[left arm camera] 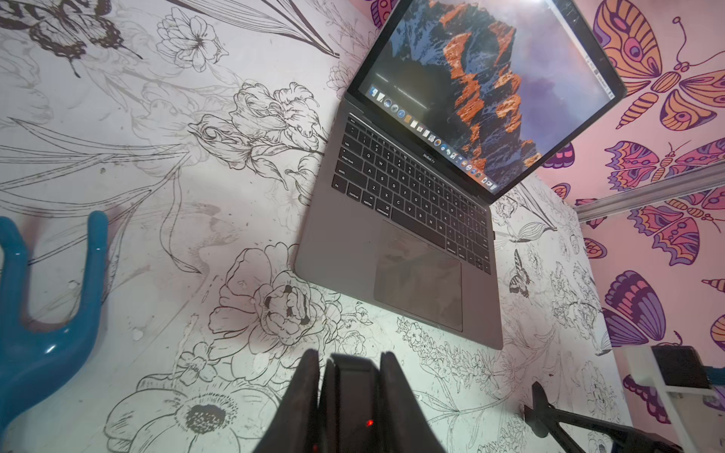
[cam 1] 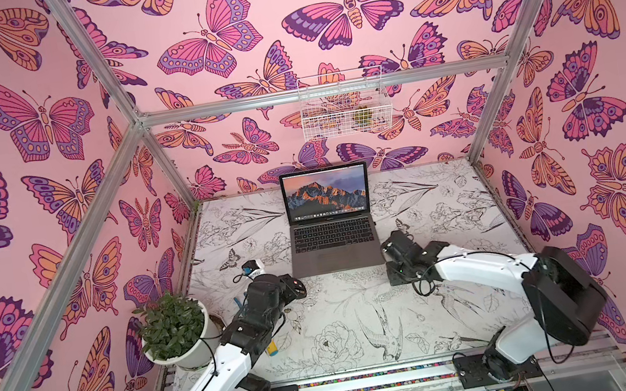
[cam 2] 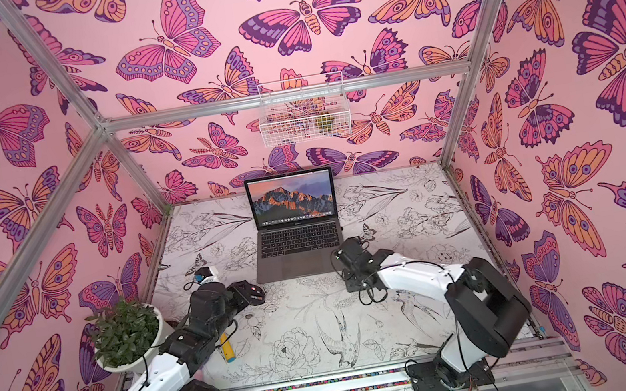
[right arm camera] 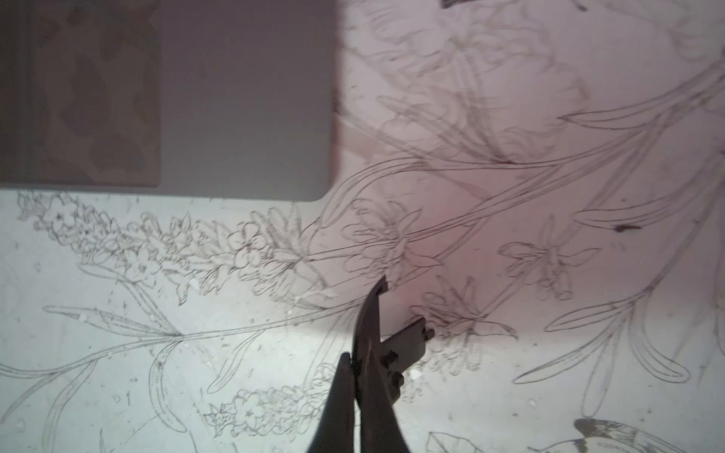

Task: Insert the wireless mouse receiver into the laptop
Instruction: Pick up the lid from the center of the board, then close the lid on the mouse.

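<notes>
Two hands are busy, and neither holds the task's thing. The left hand (left arm camera: 348,353), off the front-left corner of the laptop (cam 1: 335,243), is clamped on the black mouse (left arm camera: 349,380), whose red light glows between the fingers (left arm camera: 306,392). The right hand (right arm camera: 353,359) hangs just off the laptop's front-right corner, low over the counter (cam 1: 342,318). Its jaws are pressed together on what I take to be a thin, curved black cover piece (right arm camera: 368,325) with small tabs at its ends, which sticks out beyond the hand at a slant.

The wireless mouse receiver (left arm camera: 495,234), as far as I can judge, is the tiny dark stub jutting from the laptop's right edge, level with the rear rows of keys. Both top views show the same speck there. It is too small to tell how deep it sits, or to rule out some other plug.

If that reading holds, the insertion looks done or nearly so. From the right hand the stub lies rearward along the laptop's right edge, on that hand's own side. From the left hand the laptop's whole width lies between, so the right arm is the nearer. The stub's long axis runs crosswise, level with the counter, pointing outward from the right edge. Any seating push would therefore go sideways toward the laptop's left edge, not downward. The right hand would probably have to shed the cover piece first.
</notes>
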### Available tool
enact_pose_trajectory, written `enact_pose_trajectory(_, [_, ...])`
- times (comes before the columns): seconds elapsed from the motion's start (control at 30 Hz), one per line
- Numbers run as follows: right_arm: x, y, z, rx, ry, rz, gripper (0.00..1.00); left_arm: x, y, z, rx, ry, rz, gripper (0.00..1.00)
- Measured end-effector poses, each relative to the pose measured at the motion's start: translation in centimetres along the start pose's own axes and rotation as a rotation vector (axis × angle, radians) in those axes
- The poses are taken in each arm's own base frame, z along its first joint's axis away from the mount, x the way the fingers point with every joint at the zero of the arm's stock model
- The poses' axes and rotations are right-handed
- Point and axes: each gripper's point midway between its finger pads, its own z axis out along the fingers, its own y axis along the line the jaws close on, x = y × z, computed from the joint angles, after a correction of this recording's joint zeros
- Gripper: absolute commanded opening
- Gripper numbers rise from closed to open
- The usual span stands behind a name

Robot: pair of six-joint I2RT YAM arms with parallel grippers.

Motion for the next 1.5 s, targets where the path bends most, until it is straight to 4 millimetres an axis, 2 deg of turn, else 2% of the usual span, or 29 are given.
enact_pose_trajectory(0.23, [-1.9, -2.8, -0.8, -0.177, -0.057, 0.193, 0.0, -0.5, -1.5, 0.9, 0.062, -0.013, -0.013, 0.0])
enact_pose_trajectory(0.37, [-3.4, -2.9, -2.5, -0.295, -0.095, 0.248, 0.0, -0.4, -3.0, 1.4, 0.125, -0.003, -0.032, 0.0])
enact_pose_trajectory(0.47, [-4.9, -1.6, -5.0, -0.418, -0.149, 0.243, 0.0, -0.6, -4.6, 1.7, 0.187, 0.016, -0.058, 0.0])
enact_pose_trajectory(0.6, [-6.5, 0.9, -8.8, -0.585, -0.202, 0.213, 0.0, -1.9, -7.5, 1.5, 0.28, 0.018, -0.105, 0.0])
enact_pose_trajectory(0.73, [-8.4, 3.6, -12.4, -0.76, -0.231, 0.196, 0.0, -3.7, -10.7, 0.5, 0.391, 0.006, -0.151, 0.0])
enact_pose_trajectory(1.1, [-11.6, 10.1, -20.0, -1.098, -0.234, 0.202, 0.0, -8.0, -17.5, -3.1, 0.672, -0.018, -0.301, 0.0])
enact_pose_trajectory(1.27, [-13.1, 12.8, -24.2, -1.25, -0.255, 0.177, 0.0, -8.5, -19.0, -2.8, 0.746, 0.015, -0.384, 0.0])
enact_pose_trajectory(1.4, [-13.1, 14.8, -25.9, -1.326, -0.241, 0.175, 0.0, -9.0, -19.5, -2.7, 0.781, 0.015, -0.443, 0.0])
enact_pose_trajectory(1.5, [-13.4, 15.5, -26.9, -1.371, -0.252, 0.198, 0.0, -9.6, -19.7, -3.2, 0.826, -0.011, -0.479, 0.0])
